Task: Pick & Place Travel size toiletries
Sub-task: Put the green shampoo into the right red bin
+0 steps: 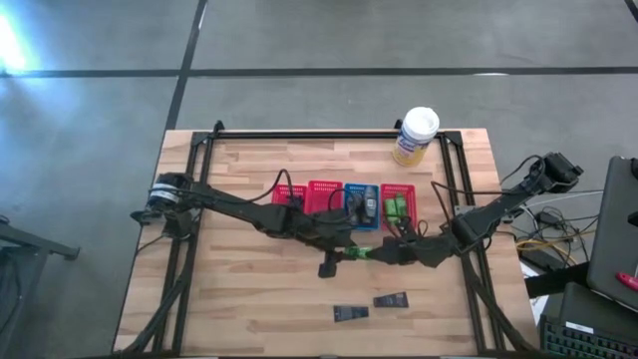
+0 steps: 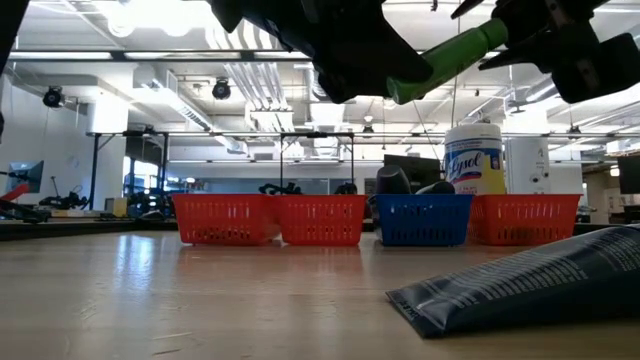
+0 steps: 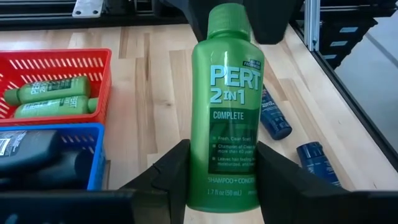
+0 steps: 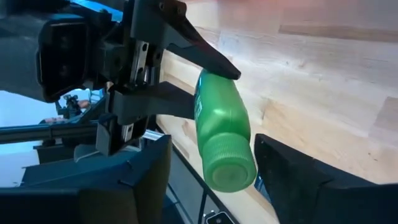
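High view, clock directions read on that picture. Both arms meet over the table's middle, just toward 6 o'clock from the basket row. Between them a green bottle hangs in the air, long axis running 9-to-3.

Left gripper sits at the bottle's 9 o'clock end. Left wrist view: its fingers press both sides of the bottle's lower body, label facing the camera, cap pointing away from the wrist. Jaws closed on the bottle.

Right gripper sits at the 3 o'clock end. Right wrist view: bottle comes cap-first toward this camera, the cap lying in the gap between the right arm's wide-spread fingers; no contact visible. Looks like a handover, left to right, not yet closed.

Low view: bottle is well above the table, tilted, gripped from both ends' direction by dark hardware.

Judgement: the move turns on axis alignment. Cap end already points into the right jaws, so closing there should take it.

Likely destination: red basket at 12 o'clock of the right gripper, already holding green bottles. Blue basket beside it holds dark tubes. Two flat dark sachets lie on the wooden table toward 6 o'clock, untouched.
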Available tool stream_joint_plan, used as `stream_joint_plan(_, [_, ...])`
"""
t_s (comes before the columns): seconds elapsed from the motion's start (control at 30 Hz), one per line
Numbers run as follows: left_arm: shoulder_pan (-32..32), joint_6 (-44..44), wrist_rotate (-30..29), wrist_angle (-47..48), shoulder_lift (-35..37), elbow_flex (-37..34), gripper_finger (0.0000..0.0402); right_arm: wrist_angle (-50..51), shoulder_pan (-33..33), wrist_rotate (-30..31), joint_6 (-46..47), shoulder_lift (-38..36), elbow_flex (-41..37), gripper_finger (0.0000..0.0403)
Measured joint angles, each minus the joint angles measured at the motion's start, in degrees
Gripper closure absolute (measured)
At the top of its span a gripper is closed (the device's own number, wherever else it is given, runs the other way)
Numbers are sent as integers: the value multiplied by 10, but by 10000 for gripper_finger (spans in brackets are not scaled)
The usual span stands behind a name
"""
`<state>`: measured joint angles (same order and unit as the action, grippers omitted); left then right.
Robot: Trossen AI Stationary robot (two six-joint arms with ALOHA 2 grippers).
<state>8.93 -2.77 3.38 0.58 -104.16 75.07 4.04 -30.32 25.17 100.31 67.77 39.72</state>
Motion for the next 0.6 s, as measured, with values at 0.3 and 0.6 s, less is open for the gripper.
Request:
stream_joint_plan(0.3, [0, 0, 0, 0, 0, 0, 258, 3, 9, -7, 2, 0, 0, 260])
stream_joint_plan(0.6, [0, 3, -1, 0, 0, 0, 247, 9, 12, -10, 2, 0, 0, 297])
